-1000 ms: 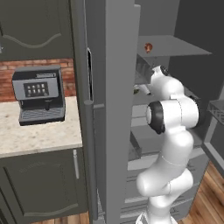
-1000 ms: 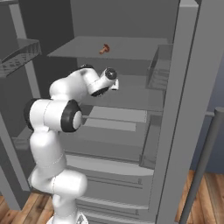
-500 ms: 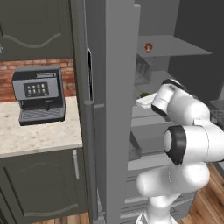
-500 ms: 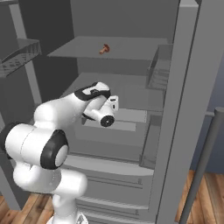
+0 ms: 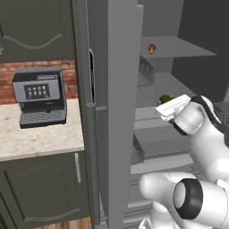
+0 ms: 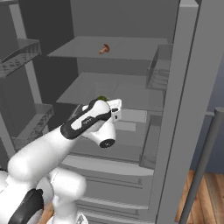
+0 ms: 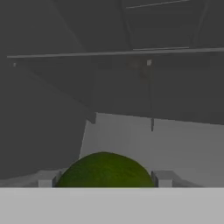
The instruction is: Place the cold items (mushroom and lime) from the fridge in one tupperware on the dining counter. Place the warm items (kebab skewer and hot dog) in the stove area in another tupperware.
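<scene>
Inside the open fridge [image 6: 183, 87], the gripper [image 7: 103, 180] is drawing back with the lime held between its jaws, off the middle shelf [image 6: 131, 94]; the mushroom [image 6: 104, 49] is lying on the shelf above.

My views are flat, even renders with no glare or hard shadows, dim and grey inside the open grey fridge [image 6: 131, 87], brighter on the speckled beige tabletop [image 5: 40, 138], slightly soft throughout.
</scene>
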### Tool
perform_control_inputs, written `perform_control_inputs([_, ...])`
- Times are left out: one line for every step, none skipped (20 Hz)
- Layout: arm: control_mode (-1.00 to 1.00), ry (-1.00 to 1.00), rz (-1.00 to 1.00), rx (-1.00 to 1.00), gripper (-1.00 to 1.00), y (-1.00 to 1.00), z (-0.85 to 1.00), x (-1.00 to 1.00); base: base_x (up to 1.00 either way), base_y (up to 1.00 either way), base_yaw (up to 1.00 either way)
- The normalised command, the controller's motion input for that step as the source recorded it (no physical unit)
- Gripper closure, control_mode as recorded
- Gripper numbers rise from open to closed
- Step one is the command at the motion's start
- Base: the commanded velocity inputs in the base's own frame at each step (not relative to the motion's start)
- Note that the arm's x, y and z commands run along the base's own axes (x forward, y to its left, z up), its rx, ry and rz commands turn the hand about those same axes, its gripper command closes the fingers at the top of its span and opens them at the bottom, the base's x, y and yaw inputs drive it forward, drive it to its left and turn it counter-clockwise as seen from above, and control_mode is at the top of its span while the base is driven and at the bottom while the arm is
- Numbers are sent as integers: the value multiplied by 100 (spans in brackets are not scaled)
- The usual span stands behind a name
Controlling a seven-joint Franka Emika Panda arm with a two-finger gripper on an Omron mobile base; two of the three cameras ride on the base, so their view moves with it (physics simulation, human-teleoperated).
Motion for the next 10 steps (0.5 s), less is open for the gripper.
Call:
perform_control_inputs([-100, -9, 0, -26, 100, -54, 27, -100, 0, 0, 0])
perform_control_inputs([-100, -2, 0, -37, 100, -56, 15, -100, 0, 0, 0])
perform_control_inputs([-100, 0, 0, -47, 100, -53, 1, -100, 0, 0, 0])
perform_control_inputs([-100, 0, 1, -60, 100, -45, 0, -100, 0, 0, 0])
perform_control_inputs([-100, 0, 2, -68, 100, -39, 0, -100, 0, 0, 0])
perform_control_inputs([-100, 3, 4, -74, 100, -36, 0, -100, 0, 0, 0])
perform_control_inputs([-100, 5, 5, -79, 100, -29, 0, -100, 0, 0, 0])
perform_control_inputs([-100, 6, 5, -80, 100, -29, 0, -100, 0, 0, 0])
perform_control_inputs([-100, 12, 7, -86, 100, -22, 0, -100, 0, 0, 0])
perform_control_inputs([-100, 13, 8, -88, 100, -15, 0, -100, 0, 0, 0])
